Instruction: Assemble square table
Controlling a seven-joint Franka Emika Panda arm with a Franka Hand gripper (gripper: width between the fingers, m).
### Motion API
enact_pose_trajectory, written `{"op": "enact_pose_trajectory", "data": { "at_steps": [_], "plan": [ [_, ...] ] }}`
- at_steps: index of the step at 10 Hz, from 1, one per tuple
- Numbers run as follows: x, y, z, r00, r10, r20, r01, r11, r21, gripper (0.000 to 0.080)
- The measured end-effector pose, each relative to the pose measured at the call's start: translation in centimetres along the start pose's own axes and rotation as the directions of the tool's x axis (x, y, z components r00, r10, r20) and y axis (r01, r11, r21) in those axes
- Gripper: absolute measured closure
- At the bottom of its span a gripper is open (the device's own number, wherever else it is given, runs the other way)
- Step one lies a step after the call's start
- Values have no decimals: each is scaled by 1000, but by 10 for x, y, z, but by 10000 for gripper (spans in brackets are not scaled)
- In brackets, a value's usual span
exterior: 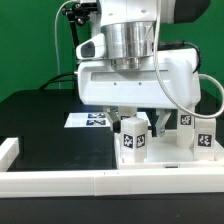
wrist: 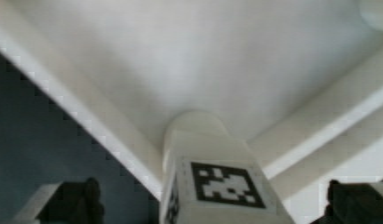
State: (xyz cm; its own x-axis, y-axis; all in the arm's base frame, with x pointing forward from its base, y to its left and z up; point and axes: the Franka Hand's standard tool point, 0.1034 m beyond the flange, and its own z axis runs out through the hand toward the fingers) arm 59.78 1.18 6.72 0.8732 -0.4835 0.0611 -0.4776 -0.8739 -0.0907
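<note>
Claw (exterior: pixel 134 113) open astride an upright post (wrist: pixel 209 170) on the slab (wrist: pixel 206 60); stay low, turn around it and grip again.

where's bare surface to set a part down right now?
Free: black table, bordered by the marker board and white rail. Crowded: the exterior view's right, where the posts stand on the slab under the open gripper.

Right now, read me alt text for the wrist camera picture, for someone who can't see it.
A white table leg carrying a black-and-white tag stands between the open gripper fingers, which do not touch it. Behind it spreads the white square tabletop, its raised rim showing, with the black table surface to one side.
</note>
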Motion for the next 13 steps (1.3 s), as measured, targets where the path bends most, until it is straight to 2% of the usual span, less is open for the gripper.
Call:
{"op": "enact_pose_trajectory", "data": {
  "at_steps": [2, 5, 9, 13],
  "plan": [
    [2, -1, -1, 985, -172, 9, 172, 985, -1, 152],
    [1, -3, -2, 912, -408, 25, 409, 912, -14, 151],
    [1, -4, -2, 716, -696, 50, 698, 716, -19, 151],
    [2, -6, 0, 540, -838, 86, 841, 540, -20, 151]
  ]
}}
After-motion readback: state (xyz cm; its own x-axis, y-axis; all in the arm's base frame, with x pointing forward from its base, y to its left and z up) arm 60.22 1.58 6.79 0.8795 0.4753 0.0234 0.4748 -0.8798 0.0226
